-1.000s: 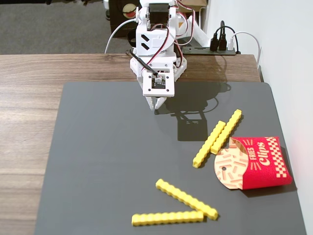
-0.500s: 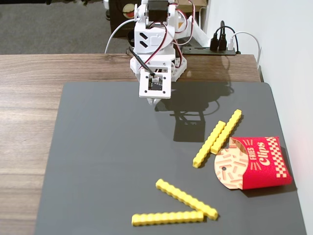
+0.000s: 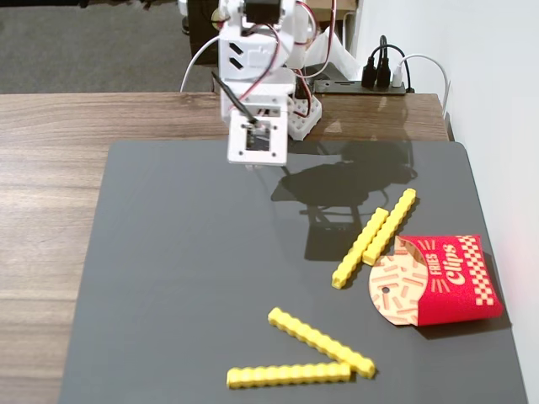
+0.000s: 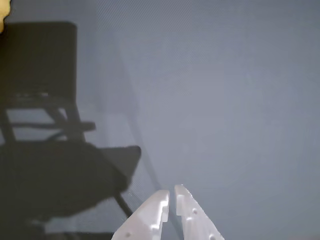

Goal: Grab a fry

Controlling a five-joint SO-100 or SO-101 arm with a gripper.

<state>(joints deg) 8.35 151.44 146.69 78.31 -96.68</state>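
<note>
The wooden table (image 3: 50, 168) carries a large dark grey mat (image 3: 194, 278) that fills most of the fixed view, and the white arm (image 3: 257, 59) stands at the table's far edge, folded over so that its wrist block hangs above the mat's far rim, well apart from everything lying on the mat. Its shadow (image 3: 354, 181) falls to the right on the mat. At the right of the fixed view a red "Fries Clips" carton (image 3: 450, 282) lies on its side with its open mouth turned left. Four yellow fries lie flat on the mat: two (image 3: 375, 236) side by side and touching, slanting up to the right just beside the carton's mouth, and nearer the camera a slanted fry (image 3: 320, 341) whose lower end meets the right end of a level fry (image 3: 288, 374). In the wrist view the white fingers (image 4: 162, 210) come in from the bottom edge, tips almost pressed together with only a thin slit between them, holding nothing, above bare mat and shadow.
</note>
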